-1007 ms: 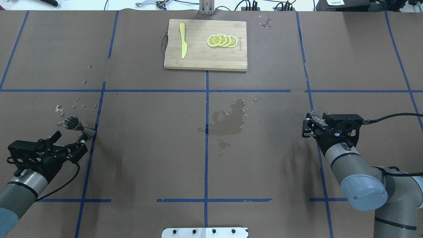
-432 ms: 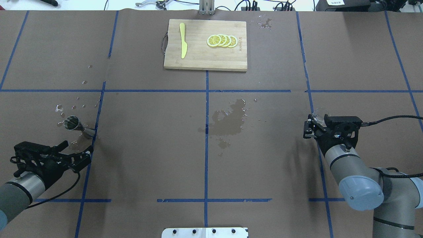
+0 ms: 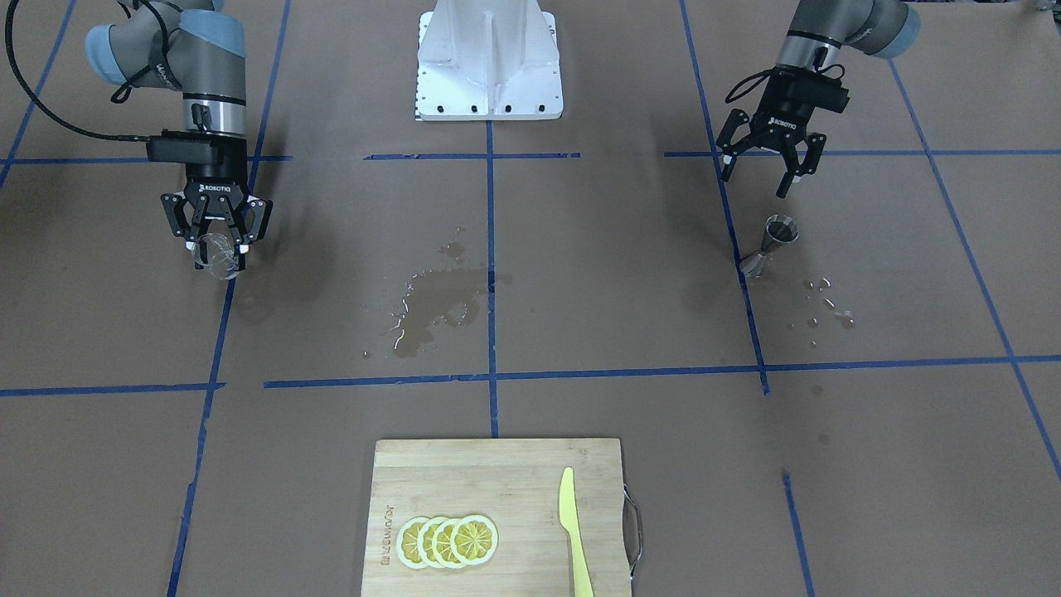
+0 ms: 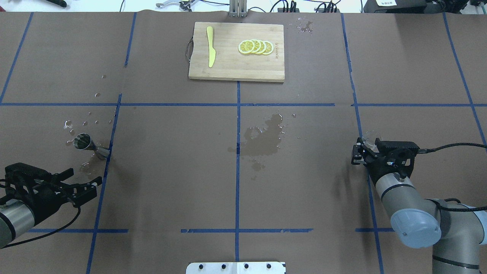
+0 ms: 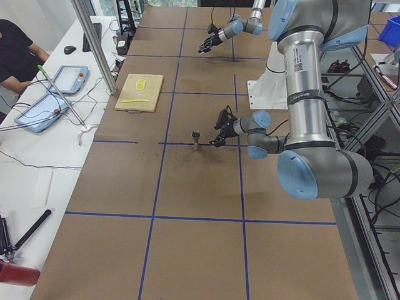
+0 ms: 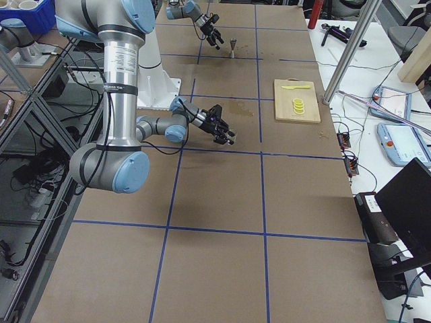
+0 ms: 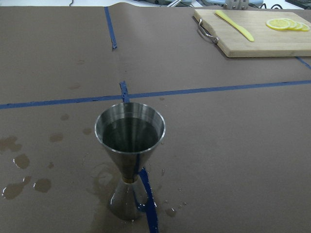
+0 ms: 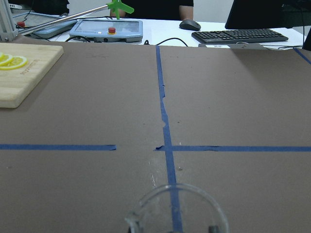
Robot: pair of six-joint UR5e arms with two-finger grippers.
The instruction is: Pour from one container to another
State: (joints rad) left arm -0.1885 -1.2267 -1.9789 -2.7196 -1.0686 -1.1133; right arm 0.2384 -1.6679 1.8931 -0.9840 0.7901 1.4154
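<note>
I backed the left pincer [image 4: 87, 176] off the jigger [image 4: 85, 144] with jaws released, leaving it upright on the table [image 4: 171, 152] at the tape line [image 4: 114, 118] with liquid [image 7: 130, 135] in it, right pincer [image 3: 220, 245] still clenched on the glass cup [image 3: 217, 260], so the pour looked done.

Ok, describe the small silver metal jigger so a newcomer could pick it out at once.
On the brown paper-covered table, go to the robot's left side, away from the bamboo cutting board. Ahead of the open left gripper, the silver hourglass-shaped metal jigger stands upright on a blue tape line among water drops. The only other vessel, a clear glass cup, is in the right gripper.
</note>
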